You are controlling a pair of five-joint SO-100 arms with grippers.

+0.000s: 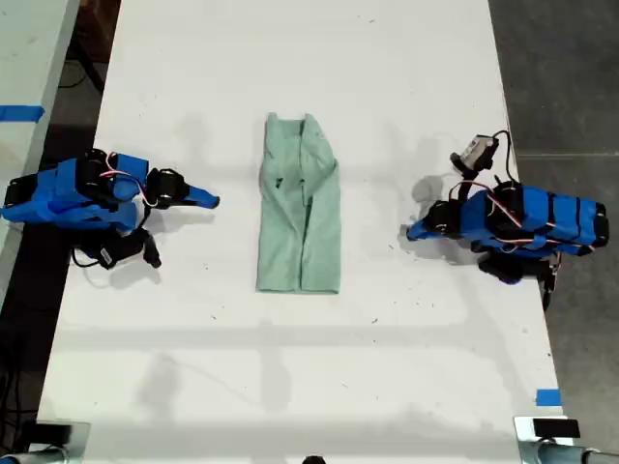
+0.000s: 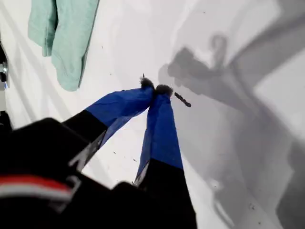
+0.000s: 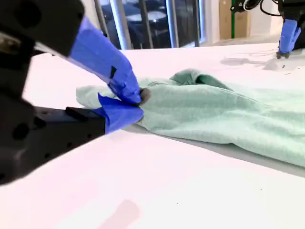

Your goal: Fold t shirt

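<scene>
At tabletop centre, the t shirt lies folded into a narrow strip of soft, rumpled mint cloth. My first gripper and my second gripper rest apart from it, blue-taped jaws closed, empty.

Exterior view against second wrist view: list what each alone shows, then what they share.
Only the exterior view shows the whole t shirt folded into a long strip, both arms' bodies, and blue tape on the table. Only the second wrist view shows windows behind the table and my second hand closed, low beside the shirt's edge. Both show the mint shirt, white table and both hands.
</scene>
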